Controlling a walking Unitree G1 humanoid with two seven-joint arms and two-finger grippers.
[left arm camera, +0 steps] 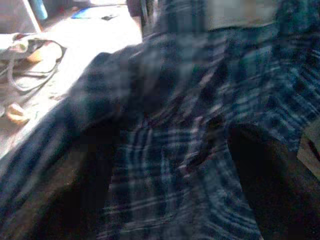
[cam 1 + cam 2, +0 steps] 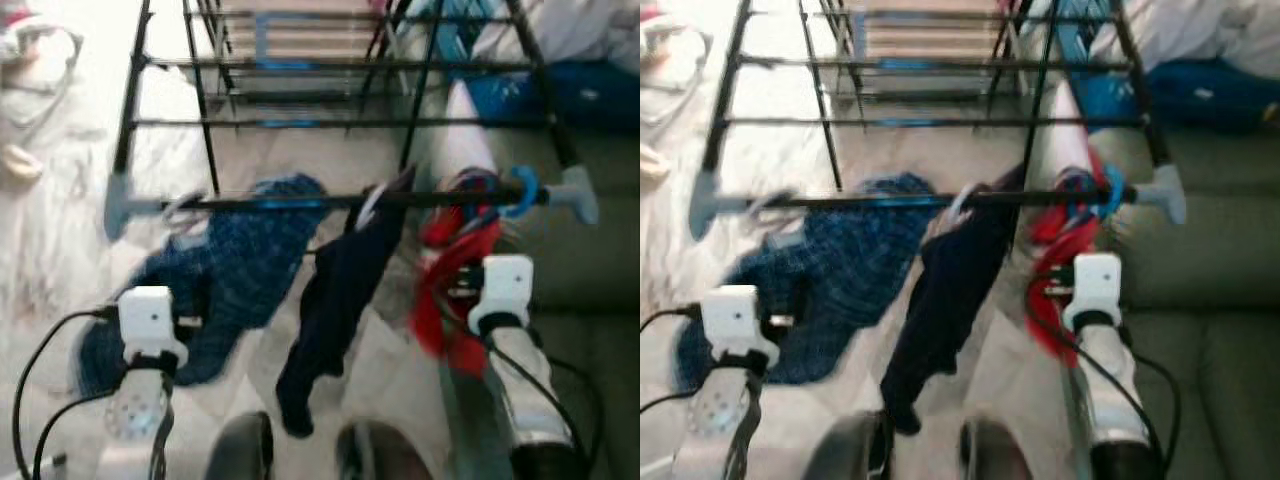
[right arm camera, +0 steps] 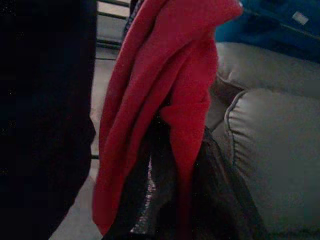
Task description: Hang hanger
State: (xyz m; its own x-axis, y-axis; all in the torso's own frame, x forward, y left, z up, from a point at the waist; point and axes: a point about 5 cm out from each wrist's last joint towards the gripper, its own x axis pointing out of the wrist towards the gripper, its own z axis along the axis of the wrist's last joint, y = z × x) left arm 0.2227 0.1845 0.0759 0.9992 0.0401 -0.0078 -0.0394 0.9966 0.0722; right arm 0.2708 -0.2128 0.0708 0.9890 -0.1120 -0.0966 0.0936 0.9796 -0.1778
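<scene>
Three garments are hung on the rack's front rail: plaid shirt, dark garment, red garment pinched by the right gripper; left gripper state cannot be told.

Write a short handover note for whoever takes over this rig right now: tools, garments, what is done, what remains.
Left tool: against the blue plaid shirt; grip unclear.
Right tool: at the red garment; fingers hidden by cloth.
Drying rack's front bar carries the plaid shirt, a dark navy garment and the red one on a blue hook.
Done: three items on the bar.
Left: probably check that the red item sits securely, then let go.
</scene>
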